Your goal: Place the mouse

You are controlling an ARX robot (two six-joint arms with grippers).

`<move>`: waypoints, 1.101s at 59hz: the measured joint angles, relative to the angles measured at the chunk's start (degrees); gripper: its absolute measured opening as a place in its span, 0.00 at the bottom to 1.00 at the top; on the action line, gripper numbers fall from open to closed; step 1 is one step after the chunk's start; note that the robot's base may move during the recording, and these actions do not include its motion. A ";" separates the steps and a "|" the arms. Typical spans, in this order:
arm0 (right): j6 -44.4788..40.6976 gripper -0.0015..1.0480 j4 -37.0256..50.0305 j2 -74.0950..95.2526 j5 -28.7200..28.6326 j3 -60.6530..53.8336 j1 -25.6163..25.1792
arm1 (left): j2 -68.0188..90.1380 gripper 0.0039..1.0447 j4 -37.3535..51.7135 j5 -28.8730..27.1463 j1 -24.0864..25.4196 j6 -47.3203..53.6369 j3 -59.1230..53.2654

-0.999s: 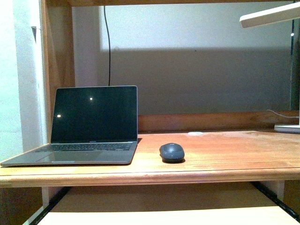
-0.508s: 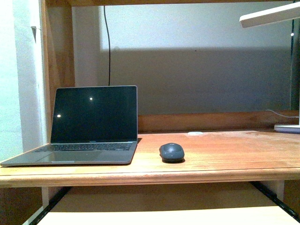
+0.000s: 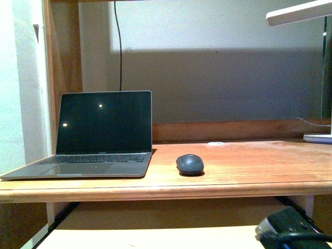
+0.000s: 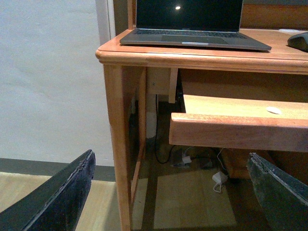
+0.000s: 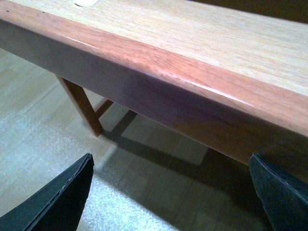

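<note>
Black right gripper (image 5: pixel 168 192) pokes in at lower right of the front view, fingers spread, holding nothing, low by the pull-out shelf (image 5: pixel 202 43). Left gripper (image 4: pixel 168 192) likewise spread, below desk (image 3: pixel 249 171) level. Mouse (image 3: pixel 190 164) sits mid-desk, just right of the laptop (image 3: pixel 98 135), untouched, so reaching seems next.

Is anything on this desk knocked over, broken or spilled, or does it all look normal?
Nothing stands out. The laptop stands open with a dark screen, the mouse sits flat on the desk just beside it, apart from it, and a small white disc lies farther back. No spills or damage show.
</note>
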 joint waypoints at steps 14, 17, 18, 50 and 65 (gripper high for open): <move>-0.02 0.93 -0.83 7.72 4.63 10.60 3.74 | 0.00 0.93 0.00 0.00 0.00 0.00 0.00; -0.02 0.93 -1.36 9.27 5.49 13.03 4.55 | 0.00 0.93 0.00 0.00 0.00 0.00 0.00; -0.02 0.93 -1.46 9.60 5.64 13.55 4.68 | 0.00 0.93 0.00 0.00 0.00 0.00 0.00; 0.11 0.93 -5.27 24.76 12.46 34.18 9.01 | 0.00 0.93 0.00 0.00 0.00 0.00 0.00; 1.55 0.93 -4.02 24.17 10.40 33.42 8.33 | 0.00 0.93 0.00 0.00 0.00 0.00 0.00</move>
